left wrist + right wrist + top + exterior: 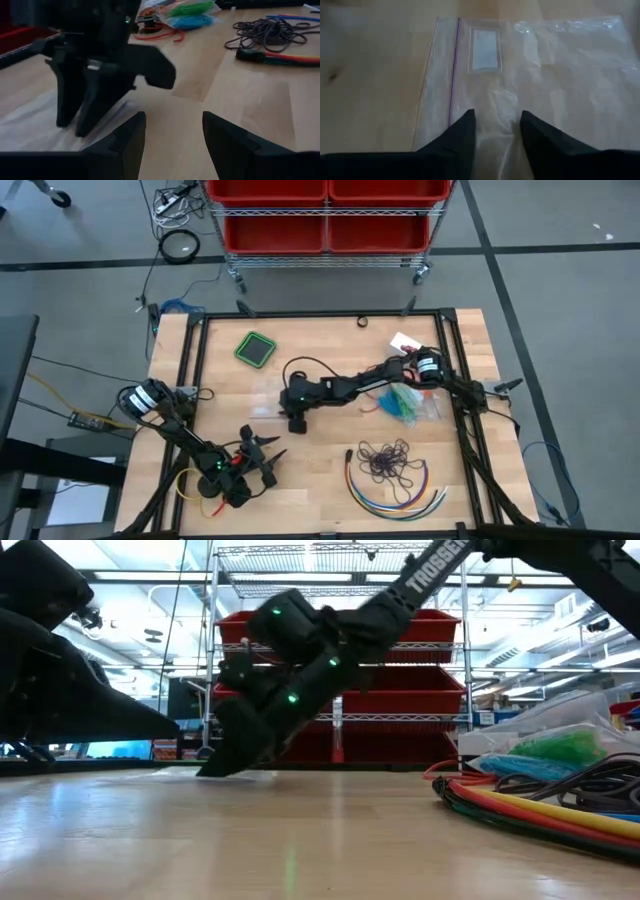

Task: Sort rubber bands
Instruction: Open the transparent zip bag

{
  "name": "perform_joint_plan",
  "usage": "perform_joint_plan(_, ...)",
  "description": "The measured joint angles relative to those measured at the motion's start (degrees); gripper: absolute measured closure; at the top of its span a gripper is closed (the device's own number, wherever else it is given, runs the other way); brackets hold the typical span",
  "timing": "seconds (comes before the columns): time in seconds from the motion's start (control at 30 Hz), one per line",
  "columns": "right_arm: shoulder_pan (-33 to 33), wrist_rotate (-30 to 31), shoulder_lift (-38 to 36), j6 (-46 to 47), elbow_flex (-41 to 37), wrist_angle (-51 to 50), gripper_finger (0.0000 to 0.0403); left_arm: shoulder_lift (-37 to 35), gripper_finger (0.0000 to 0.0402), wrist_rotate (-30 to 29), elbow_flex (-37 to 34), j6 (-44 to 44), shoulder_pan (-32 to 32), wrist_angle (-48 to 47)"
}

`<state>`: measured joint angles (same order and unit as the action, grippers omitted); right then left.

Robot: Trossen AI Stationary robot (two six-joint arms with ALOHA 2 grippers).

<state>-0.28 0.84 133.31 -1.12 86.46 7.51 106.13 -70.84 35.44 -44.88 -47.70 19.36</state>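
Two arms—right gripper (496, 131) (jaws spread) over one clear bag (550, 70)—left gripper (172, 137) spread.

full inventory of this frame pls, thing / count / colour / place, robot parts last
rubber bands: one loose tangle, dark purple, front right of the table
bagged rubber bands: green and blue bunches in clear bags, right side under the right arm
cables: one curved bundle, multicoloured, front right around the purple tangle
clear zip bag: one, flat and empty, mid-table under the right tool
square pad: one, green rim with dark centre, back left
table: one, light wood, dark frame
red bin rack: one, behind the table
left tool: open, low over bare wood at front left
right tool: open, tips down on the zip bag
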Motion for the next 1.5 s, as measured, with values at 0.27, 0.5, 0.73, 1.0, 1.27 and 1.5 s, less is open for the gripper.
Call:
perform_joint_plan(0.27,-0.2,1.5,-3.6,0.0,0.6,-10.0,0.0391,0.0,0.0198,-0.5,0.0,10.6,0.1,5.7)
perform_joint_plan(0.5,1.6,7.3,-13.8,1.7,0.6,-19.8,0.0402,0.0,0.0198,-1.7,0.0,21.3,0.1,14.7)
perform_joint_plan(0.73,6.0,14.0,-23.1,9.6,0.6,-36.0,0.0403,-0.1,0.0198,-2.5,0.0,27.9,-0.5,22.2)
perform_joint_plan(1.0,12.5,18.3,-32.2,22.0,-5.0,-40.3,0.0403,-0.1,0.0198,-11.9,0.0,34.0,-0.7,36.8)
perform_joint_plan(1.27,20.4,25.3,-37.4,21.2,-11.5,-34.0,0.0403,-0.1,0.0198,3.1,-3.5,38.3,2.7,58.7)
perform_joint_plan(1.5,25.0,25.1,-39.7,26.4,-14.3,-30.4,0.0403,-0.1,0.0207,-0.8,-2.3,67.5,1.6,61.2)
